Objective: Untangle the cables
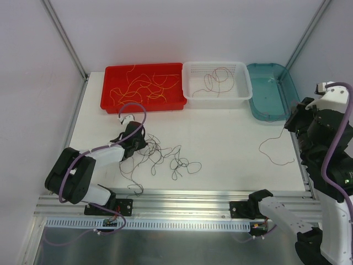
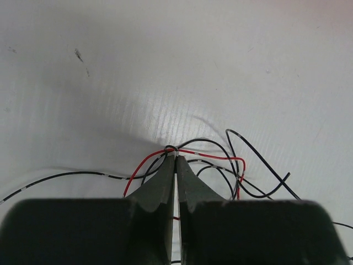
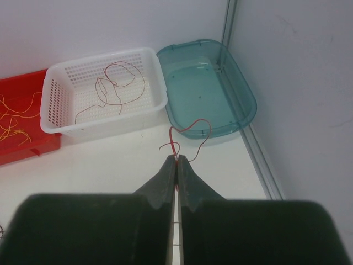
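On the near left of the table (image 1: 231,132), our left claw (image 2: 176,159) is pinched fully shut on black and red strands at the left edge of the tangle (image 1: 165,157). We judge this anchors the clump so single cables can be drawn out. Along the far edge, the red tray (image 1: 110,83) holds yellow cables (image 1: 143,85), the white basket (image 1: 190,94) holds dark red ones, and the teal tub (image 1: 270,94) sits rightmost, apparently for sorting by colour. At the right, our right claw (image 3: 176,161) is clamped tight on one red strand (image 3: 174,144), raised so it hangs to the table well apart from the tangle.
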Robot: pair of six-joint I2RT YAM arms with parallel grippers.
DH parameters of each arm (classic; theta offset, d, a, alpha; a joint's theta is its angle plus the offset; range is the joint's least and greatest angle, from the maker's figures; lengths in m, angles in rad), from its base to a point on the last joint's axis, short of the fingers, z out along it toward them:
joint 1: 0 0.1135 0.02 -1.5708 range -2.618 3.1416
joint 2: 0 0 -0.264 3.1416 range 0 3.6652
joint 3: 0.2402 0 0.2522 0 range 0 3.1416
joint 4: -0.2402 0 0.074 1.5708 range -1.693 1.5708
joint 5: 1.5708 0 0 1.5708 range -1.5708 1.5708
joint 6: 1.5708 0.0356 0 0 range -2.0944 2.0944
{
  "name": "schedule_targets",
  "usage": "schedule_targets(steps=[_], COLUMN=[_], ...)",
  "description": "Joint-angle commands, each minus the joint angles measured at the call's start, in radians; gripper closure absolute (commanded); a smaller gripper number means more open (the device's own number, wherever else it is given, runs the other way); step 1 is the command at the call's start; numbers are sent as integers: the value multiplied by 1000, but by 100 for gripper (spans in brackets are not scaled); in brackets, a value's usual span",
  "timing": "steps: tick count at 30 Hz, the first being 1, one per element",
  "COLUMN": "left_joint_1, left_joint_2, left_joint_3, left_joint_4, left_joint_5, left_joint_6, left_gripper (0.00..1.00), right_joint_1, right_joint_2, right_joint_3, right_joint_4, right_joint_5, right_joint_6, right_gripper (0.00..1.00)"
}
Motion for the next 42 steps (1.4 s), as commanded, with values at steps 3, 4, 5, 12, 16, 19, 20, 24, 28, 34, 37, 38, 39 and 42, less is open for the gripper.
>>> schedule_targets(steps=[3,4,5,12,16,19,20,24,28,34,37,38,39,42], left_joint_1=[17,15,15,17,29,52,60,104,130,132,132,132,132,133], left_joint_2=[-42,-76,-98,-306,-398,-431,-438,-460,-499,-552,-582,-587,-590,-586], left_joint_3=[6,19,28,201,314,396,414,485,465,318,235,224,223,224], left_joint_4=[-28,-42,-57,-307,-453,-565,-589,-703,-731,-714,-685,-675,-677,-666], left_joint_5=[55,71,83,112,117,132,143,171,169,19,-39,-44,-47,-69], left_joint_6=[-4,3,10,115,176,223,245,309,385,426,420,421,424,432], left_gripper=[100,99,91,43,18,3,1,1,1,1,1,1,1,1], right_joint_1=[-7,-8,-8,-24,-25,-25,-27,-31,-41,-59,-65,-67,-68,-76], right_joint_2=[12,10,8,77,145,217,238,352,485,738,867,895,956,1036], right_joint_3=[-129,-180,-205,-234,-188,-124,-105,16,180,381,467,481,498,498], right_joint_4=[64,74,100,202,284,321,360,446,565,709,771,785,798,814], right_joint_5=[-34,-52,-63,-132,-224,-263,-270,-281,-267,-293,-298,-303,-303,-292], right_joint_6=[10,15,20,12,-11,-26,-31,-66,-95,-120,-146,-154,-166,-170], right_gripper=[99,99,99,99,99,99,99,99,99,99,99,99,99,99])
